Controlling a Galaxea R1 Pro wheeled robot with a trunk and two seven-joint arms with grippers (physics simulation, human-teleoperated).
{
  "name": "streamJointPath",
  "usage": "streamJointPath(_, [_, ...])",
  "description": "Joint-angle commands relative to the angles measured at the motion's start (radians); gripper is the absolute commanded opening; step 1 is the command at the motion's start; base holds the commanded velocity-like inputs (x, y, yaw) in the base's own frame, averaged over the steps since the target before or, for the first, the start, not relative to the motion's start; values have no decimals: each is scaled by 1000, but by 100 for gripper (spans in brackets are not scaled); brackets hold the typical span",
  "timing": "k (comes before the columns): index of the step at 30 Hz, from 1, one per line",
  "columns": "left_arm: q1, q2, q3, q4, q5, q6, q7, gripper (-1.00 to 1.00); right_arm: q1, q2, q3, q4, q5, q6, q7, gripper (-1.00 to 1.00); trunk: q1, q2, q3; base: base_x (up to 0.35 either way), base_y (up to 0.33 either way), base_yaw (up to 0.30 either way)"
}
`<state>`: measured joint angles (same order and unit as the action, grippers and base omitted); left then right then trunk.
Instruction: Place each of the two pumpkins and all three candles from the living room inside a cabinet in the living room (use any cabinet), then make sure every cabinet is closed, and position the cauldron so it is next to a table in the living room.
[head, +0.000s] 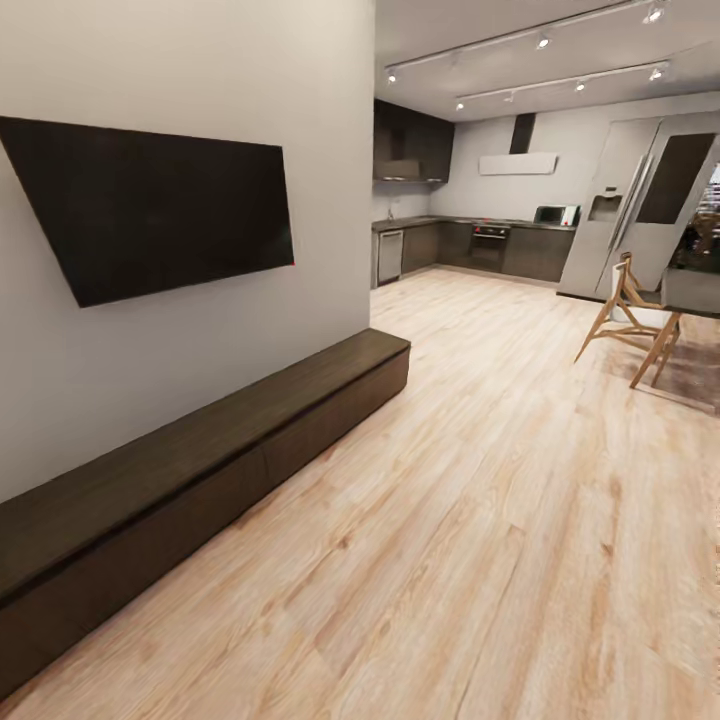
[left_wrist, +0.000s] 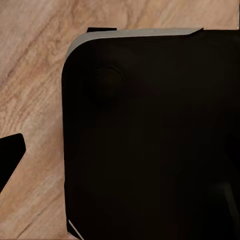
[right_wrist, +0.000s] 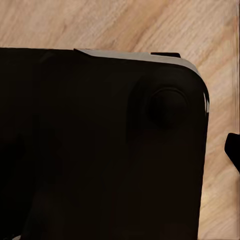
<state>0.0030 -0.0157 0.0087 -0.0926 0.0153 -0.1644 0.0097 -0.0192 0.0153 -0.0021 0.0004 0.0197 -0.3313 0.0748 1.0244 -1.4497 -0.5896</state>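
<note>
1. Head view is taking in the long dark cabinet (head: 215, 440) running along the wall under the black TV (head: 150, 205), every drawer front sitting flush and shut. Pale wood floor (head: 480, 520) is stretching toward a kitchen, with a wooden chair (head: 630, 320) at the right edge. I judge the robot is travelling and searching; pumpkins, candles and cauldron are still to be located.
2. Left wrist view is looking down at a dark rounded body of the robot (left_wrist: 150, 140) over floorboards; I cannot tell how that hand's fingers are standing.
3. Right wrist view is showing a similar dark panel (right_wrist: 100, 145); finger spread is again unreadable. Next move calls for turning to find the items.
</note>
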Motion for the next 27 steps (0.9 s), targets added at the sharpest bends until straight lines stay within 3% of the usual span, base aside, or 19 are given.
streamJointPath(1, [0,0,1,-1,2,-2,1,100,-1,0,-1,1,2,-3,2,100,1,0,0,336,-152,-265])
streamJointPath(14, [1,2,0,2,3,-53,1,100,-1,0,0,1,2,-3,2,100,1,0,10,310,-154,-265])
streamJointPath(27, [2,-1,2,2,3,-55,1,100,-1,0,0,1,2,-4,2,100,1,0,21,36,-20,-263])
